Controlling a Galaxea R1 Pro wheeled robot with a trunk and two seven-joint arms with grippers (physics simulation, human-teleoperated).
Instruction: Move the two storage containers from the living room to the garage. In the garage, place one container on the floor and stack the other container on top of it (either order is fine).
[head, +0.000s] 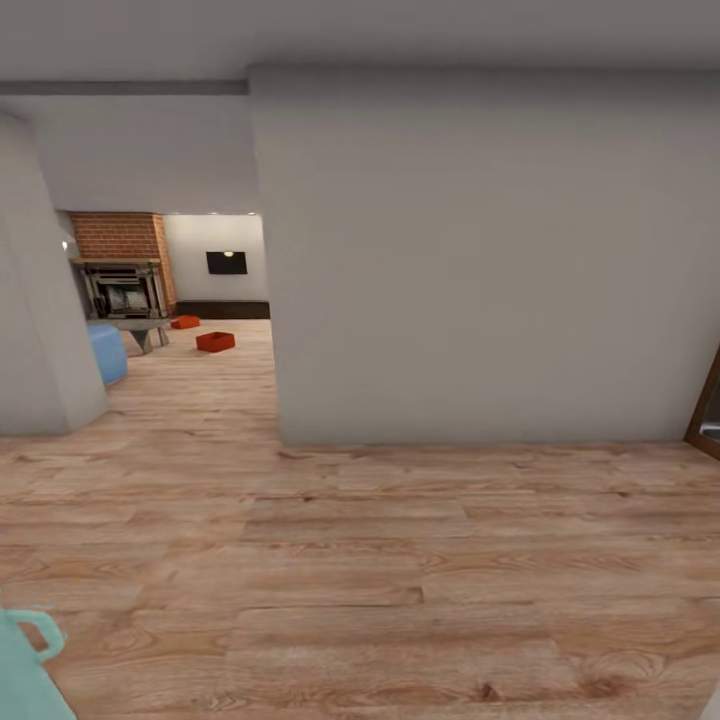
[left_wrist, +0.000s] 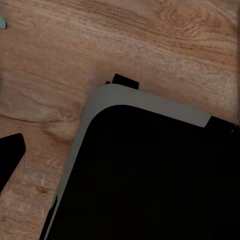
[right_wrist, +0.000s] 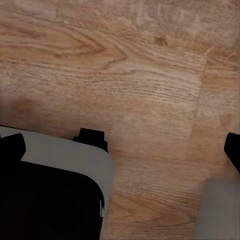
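Observation:
The two storage containers, small orange-red bins, sit on the light wood plank floor of the living room far ahead on the left. One is nearer and the other lies behind it by the fireplace. Both are several metres from me, out of reach. My right gripper hangs open over bare planks, a dark fingertip at each side of its view. Of my left gripper, one dark finger shows far out to the side. It is open and holds nothing.
A broad pale wall fills the view ahead, with a passage at its left leading past another wall to the brick fireplace and blue sofa. A wood frame stands at the right edge. My dark base is under the arms.

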